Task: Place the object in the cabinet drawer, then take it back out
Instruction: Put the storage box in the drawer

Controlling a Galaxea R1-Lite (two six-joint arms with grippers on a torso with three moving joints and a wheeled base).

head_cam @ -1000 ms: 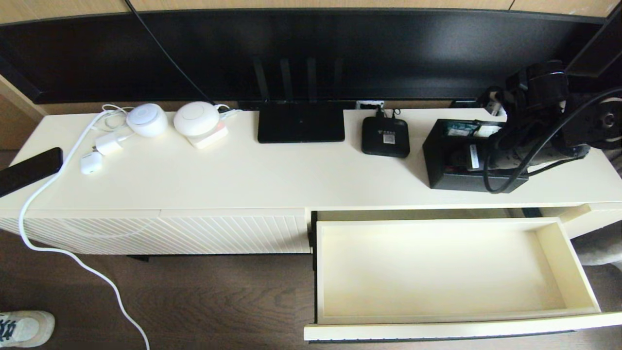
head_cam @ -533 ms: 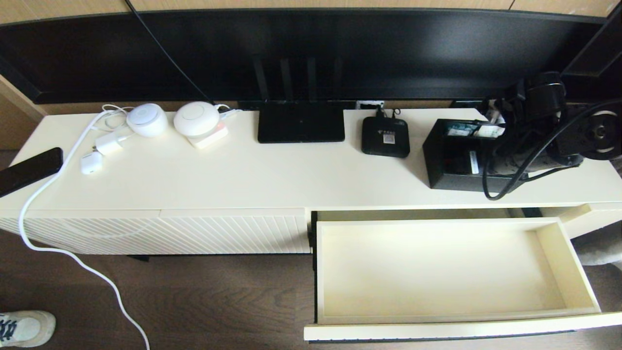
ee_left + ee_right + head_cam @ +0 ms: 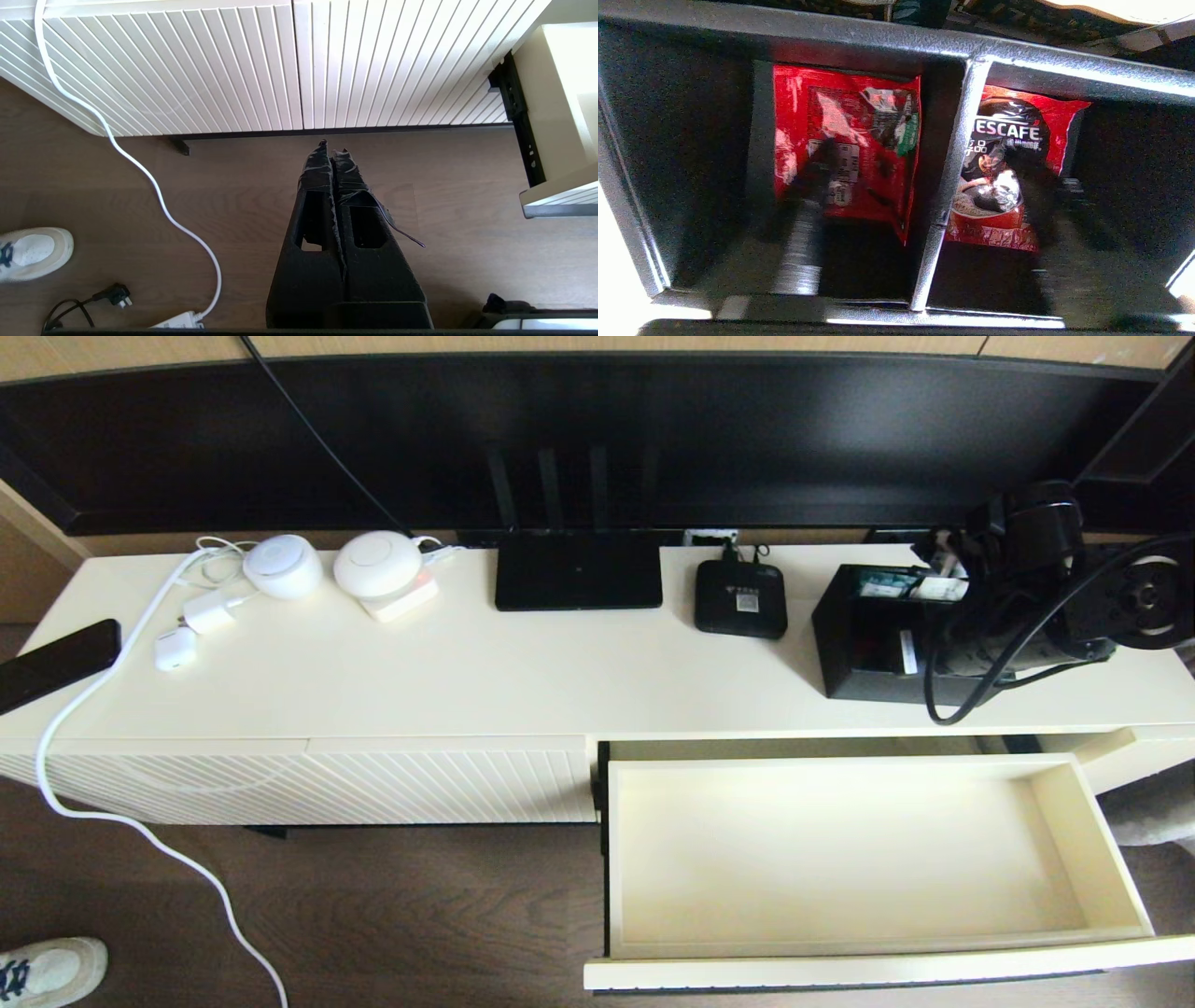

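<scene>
The black organizer box [image 3: 864, 644] stands on the cabinet top at the right, behind the drawer. Red coffee sachets [image 3: 845, 144] lie in its compartments. My right gripper [image 3: 971, 635] hangs low over the box's right half, open, with one dark finger [image 3: 808, 196] on each side of the divider [image 3: 945, 177]. The wide cream drawer [image 3: 840, 849] is pulled fully out below, and its inside holds nothing. My left gripper [image 3: 332, 147] is shut on nothing above the wood floor in front of the ribbed cabinet front; it is out of the head view.
A flat black router [image 3: 577, 574] and a small black set-top box [image 3: 739, 599] sit left of the organizer. White round devices [image 3: 377, 565], chargers and a phone [image 3: 56, 663] lie at the far left. A white cable [image 3: 121, 821] trails to the floor near a shoe [image 3: 47, 966].
My right arm has sunk lower over the organizer box and drawn slightly toward its right side. The box and drawer have not moved.
</scene>
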